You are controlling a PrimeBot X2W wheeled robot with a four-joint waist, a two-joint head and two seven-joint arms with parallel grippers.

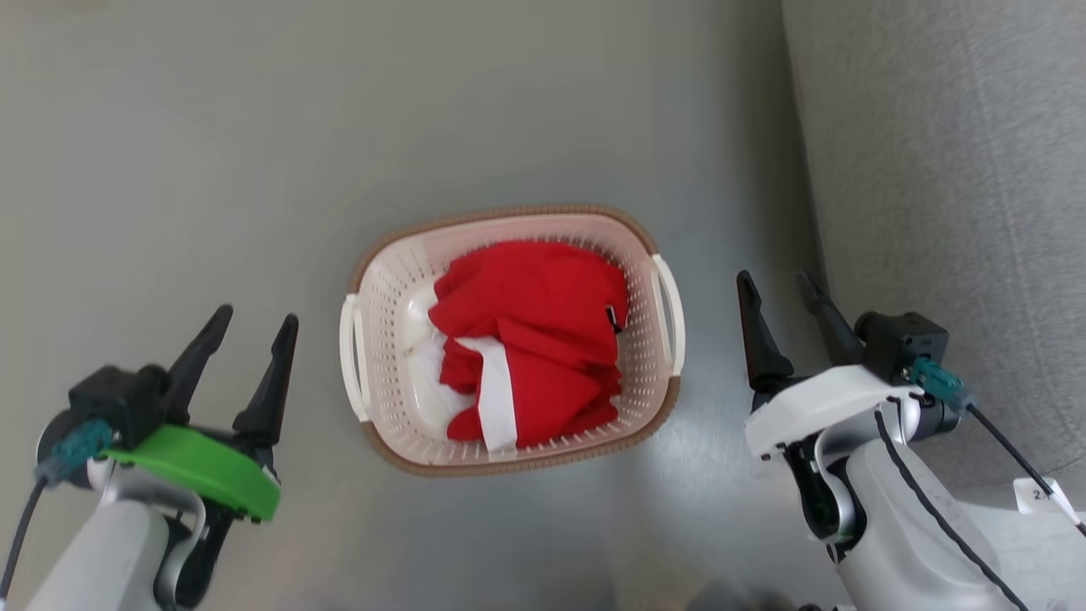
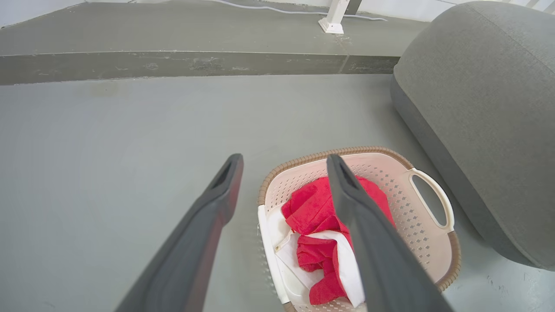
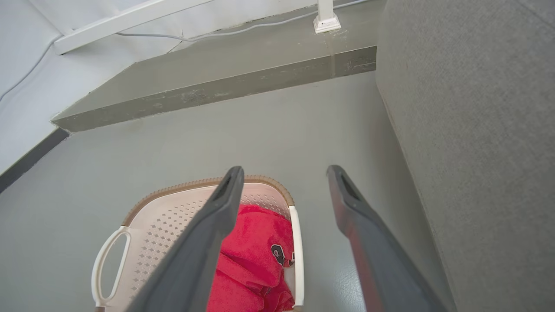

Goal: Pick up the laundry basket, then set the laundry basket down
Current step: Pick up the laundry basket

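The laundry basket [image 1: 386, 293] is cream plastic with perforated walls, a brown rim and white loop handles, and it stands on the grey floor holding red and white clothes. My left gripper [image 1: 254, 324] hovers open to the basket's left, clear of the near handle. On the other side my right gripper [image 1: 776, 283] is open too, a short way from the right handle. The left wrist view has the basket [image 2: 416, 195] past my open gripper [image 2: 284, 160]. In the right wrist view the basket [image 3: 173, 208] lies low and left of my open gripper [image 3: 284, 170].
A large grey cushioned seat [image 1: 942, 170] fills the right side, close behind my right arm. A raised grey step [image 2: 182, 65] runs along the far floor, with a white post foot [image 2: 331, 24] and a cable on it.
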